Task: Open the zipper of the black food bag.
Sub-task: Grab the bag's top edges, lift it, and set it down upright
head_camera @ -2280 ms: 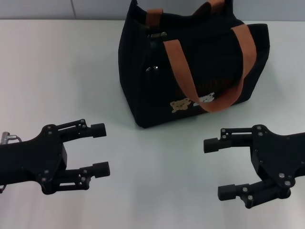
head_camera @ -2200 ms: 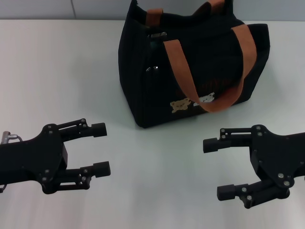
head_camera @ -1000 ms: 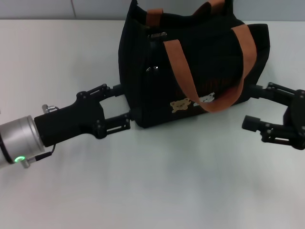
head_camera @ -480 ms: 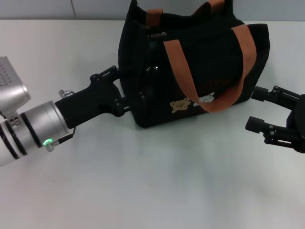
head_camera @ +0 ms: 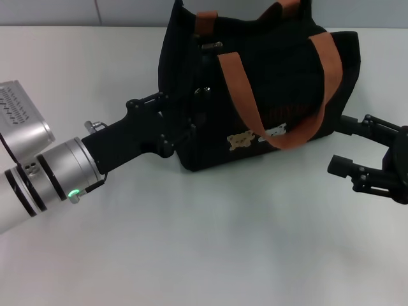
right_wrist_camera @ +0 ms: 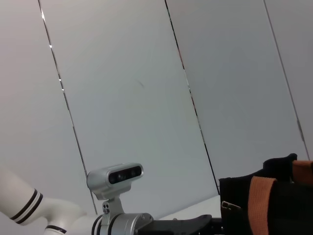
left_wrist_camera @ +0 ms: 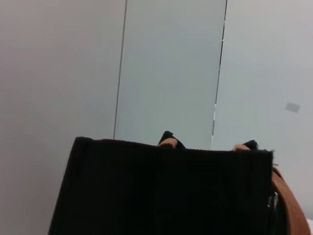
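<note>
Bag (head_camera: 255,83) end meets left tool (head_camera: 182,121); right wrist view adds wall panels (right_wrist_camera: 146,88).

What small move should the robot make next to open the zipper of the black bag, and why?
Probably the left gripper should close on the near end wall of the black food bag to steady it. It is already pressed against that end, while the right gripper waits open beside the other end and the zipper on top is untouched. The pull would come after that.
</note>
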`<action>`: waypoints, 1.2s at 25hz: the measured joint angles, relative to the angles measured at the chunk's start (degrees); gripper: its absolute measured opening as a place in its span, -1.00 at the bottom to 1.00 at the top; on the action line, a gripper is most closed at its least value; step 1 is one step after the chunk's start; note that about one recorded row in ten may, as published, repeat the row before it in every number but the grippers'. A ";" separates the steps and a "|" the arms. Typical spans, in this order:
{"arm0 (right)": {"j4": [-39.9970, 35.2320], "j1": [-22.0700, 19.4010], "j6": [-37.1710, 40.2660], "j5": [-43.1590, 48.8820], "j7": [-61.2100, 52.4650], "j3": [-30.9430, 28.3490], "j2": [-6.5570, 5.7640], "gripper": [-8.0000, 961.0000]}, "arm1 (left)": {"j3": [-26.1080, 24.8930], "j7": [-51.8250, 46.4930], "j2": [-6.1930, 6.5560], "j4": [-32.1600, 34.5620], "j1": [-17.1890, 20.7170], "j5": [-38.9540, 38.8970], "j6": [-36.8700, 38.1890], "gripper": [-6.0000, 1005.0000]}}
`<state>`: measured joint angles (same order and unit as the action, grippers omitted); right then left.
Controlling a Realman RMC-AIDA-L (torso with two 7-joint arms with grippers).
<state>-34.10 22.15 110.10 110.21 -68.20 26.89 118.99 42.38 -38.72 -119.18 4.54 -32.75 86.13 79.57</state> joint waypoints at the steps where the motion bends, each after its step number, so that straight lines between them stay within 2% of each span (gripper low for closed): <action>1: 0.00 0.14 0.01 0.00 0.00 0.00 0.01 0.72 | 0.12 1.23 0.00 -0.55 0.00 0.06 0.24 0.23; 3: 0.00 0.21 0.01 0.00 0.00 0.00 0.01 0.72 | 0.13 1.79 0.00 -0.84 -0.02 0.06 0.36 0.21; 9: 0.00 0.35 0.03 0.00 0.00 0.01 0.02 0.72 | 0.12 2.46 0.00 -1.51 -0.09 0.15 0.53 -0.30; 16: 0.00 0.35 -0.06 0.00 0.00 0.01 0.02 0.72 | -0.09 2.50 0.00 -1.56 -0.13 0.08 0.57 -0.72; 30: 0.00 0.35 -0.56 0.00 0.00 0.01 0.11 0.72 | -0.03 0.77 0.30 0.71 1.39 0.00 2.04 -0.75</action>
<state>-34.10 22.50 109.54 110.21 -68.20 26.90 119.09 42.35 -37.94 -118.88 5.25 -31.36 86.13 81.61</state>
